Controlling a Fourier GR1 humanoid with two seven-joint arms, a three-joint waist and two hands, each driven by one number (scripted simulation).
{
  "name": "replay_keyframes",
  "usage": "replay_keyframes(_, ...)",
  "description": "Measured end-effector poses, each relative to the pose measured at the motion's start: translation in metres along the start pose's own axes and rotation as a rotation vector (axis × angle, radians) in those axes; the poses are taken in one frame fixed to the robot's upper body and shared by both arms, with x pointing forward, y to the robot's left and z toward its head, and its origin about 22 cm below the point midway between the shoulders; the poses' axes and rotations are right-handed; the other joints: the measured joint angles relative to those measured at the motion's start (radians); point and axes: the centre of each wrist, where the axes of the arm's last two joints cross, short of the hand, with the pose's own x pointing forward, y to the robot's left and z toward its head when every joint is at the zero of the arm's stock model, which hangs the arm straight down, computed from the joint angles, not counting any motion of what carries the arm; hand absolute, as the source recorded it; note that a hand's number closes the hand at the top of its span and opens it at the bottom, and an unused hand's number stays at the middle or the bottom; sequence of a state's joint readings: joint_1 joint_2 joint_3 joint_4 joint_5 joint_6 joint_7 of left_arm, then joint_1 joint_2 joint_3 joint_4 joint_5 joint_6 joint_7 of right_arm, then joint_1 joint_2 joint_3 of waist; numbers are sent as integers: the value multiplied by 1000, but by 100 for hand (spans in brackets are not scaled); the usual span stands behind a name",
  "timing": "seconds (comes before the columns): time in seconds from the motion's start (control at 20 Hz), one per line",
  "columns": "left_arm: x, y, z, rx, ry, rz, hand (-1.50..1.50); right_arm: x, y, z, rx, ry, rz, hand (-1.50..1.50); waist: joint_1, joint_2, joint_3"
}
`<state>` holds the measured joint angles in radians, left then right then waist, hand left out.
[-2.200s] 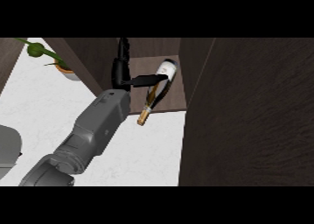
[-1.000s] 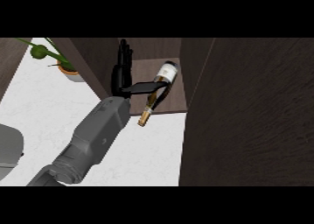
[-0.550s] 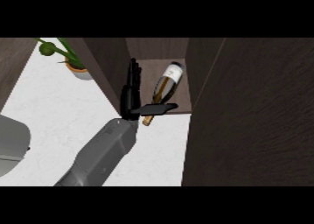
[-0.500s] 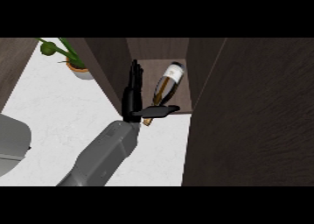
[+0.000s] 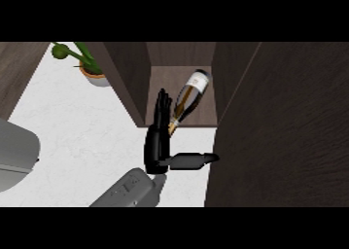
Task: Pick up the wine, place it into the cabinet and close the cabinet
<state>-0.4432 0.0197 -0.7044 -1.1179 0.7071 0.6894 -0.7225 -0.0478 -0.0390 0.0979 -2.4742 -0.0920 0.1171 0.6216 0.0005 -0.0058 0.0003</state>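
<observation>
The wine bottle [image 5: 190, 95] lies tilted on the floor of the open cabinet [image 5: 163, 78], its pale labelled base deep inside and its neck pointing at the front edge. My left hand [image 5: 157, 146] is just in front of the cabinet, to the left of the neck. It is open, with the fingers [image 5: 162, 104] straight and running alongside the bottle. The thumb [image 5: 195, 159] sticks out to the right, below the bottle. Nothing is held. My right hand does not show.
The dark cabinet door [image 5: 291, 126] stands open and fills the right side. A potted plant [image 5: 91, 68] sits on the white counter [image 5: 76, 126] left of the cabinet's side wall. A grey rounded object [image 5: 8, 155] lies at the left edge.
My left hand held the bottle at the cabinet mouth. It has let go, straightened its fingers and drawn back toward me. The bottle now lies inside.
</observation>
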Motion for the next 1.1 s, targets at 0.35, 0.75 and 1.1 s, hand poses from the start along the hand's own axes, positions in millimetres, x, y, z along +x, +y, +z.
replay_keyframes(0.35, 29, 7, 33, 30, -6, 15, -150, 1, -1, -2, -10, -6, 8, -150, 2, 2, 0)
replay_keyframes(0.75, 71, 25, 65, 43, -31, 40, -150, 2, -4, -2, 5, 4, 23, -150, 2, 2, 0)
replay_keyframes(1.1, 98, 50, 91, -22, -30, 60, -150, -1, 0, -1, 81, 53, 27, 150, 2, 2, 0)
